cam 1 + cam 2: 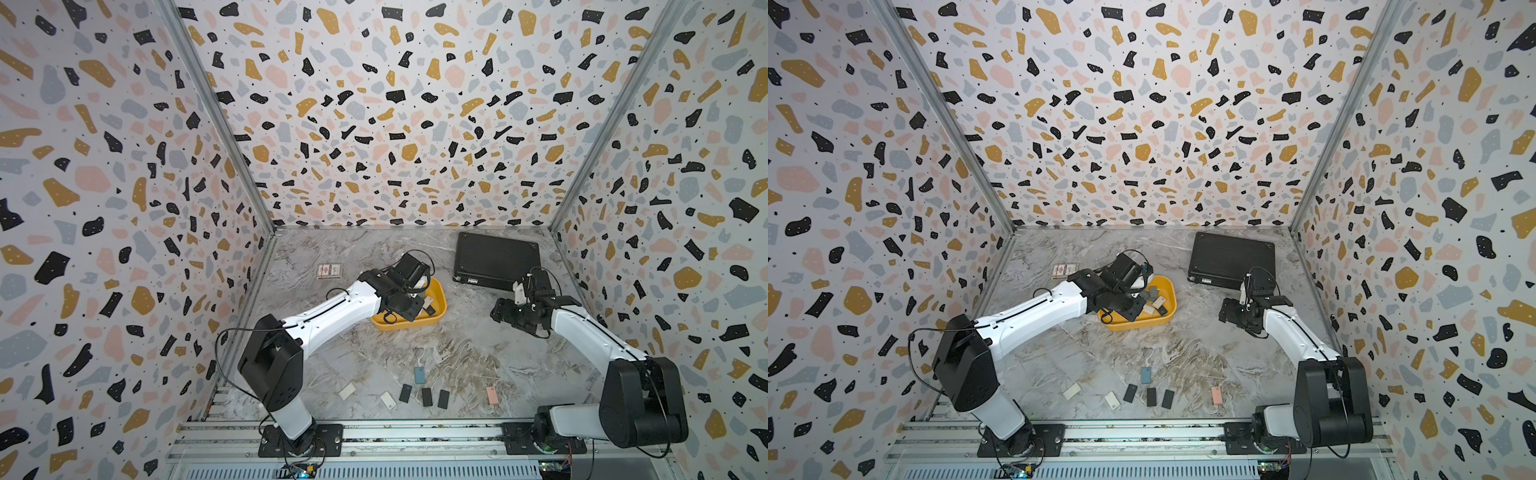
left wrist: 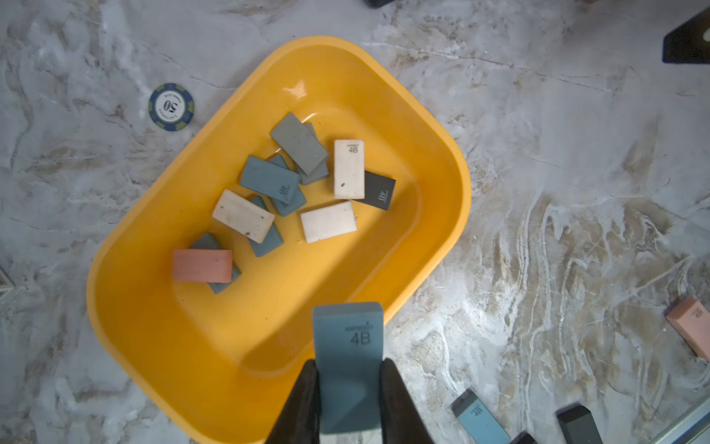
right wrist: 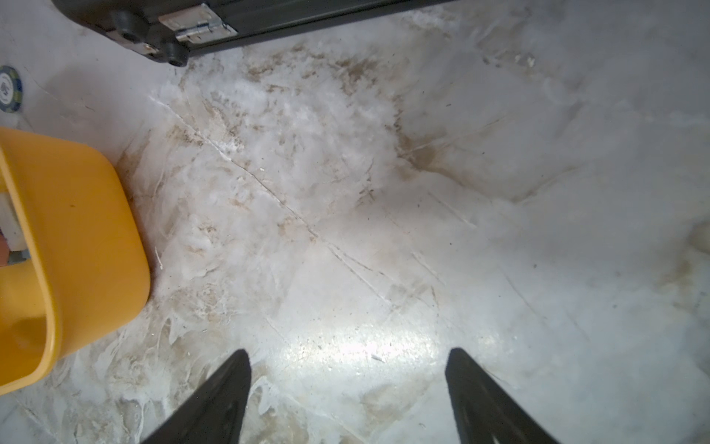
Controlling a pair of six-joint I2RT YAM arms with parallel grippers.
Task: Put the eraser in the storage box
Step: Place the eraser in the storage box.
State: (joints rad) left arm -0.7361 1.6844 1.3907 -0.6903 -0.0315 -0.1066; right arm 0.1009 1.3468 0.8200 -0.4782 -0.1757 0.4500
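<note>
Blue eraser (image 2: pixel 347 357) marked "4B", clamped in left pincer (image 2: pixel 347 399).

Blue-grey eraser (image 2: pixel 347 334) held above the rim of the yellow storage box (image 2: pixel 134 307)
The eraser, a rectangular block printed "4B", is clamped by its long sides between the black fingers of the left gripper (image 2: pixel 347 363) and is seen over the box's rim, near a corner; the storage box, a shallow lidless tub with rounded corners, is set upright on the marbled tabletop (image 2: pixel 538 192), and loose erasers (image 2: pixel 328 222) in grey, blue, white, black and pink are scattered, partly overlapping, across its floor
</note>
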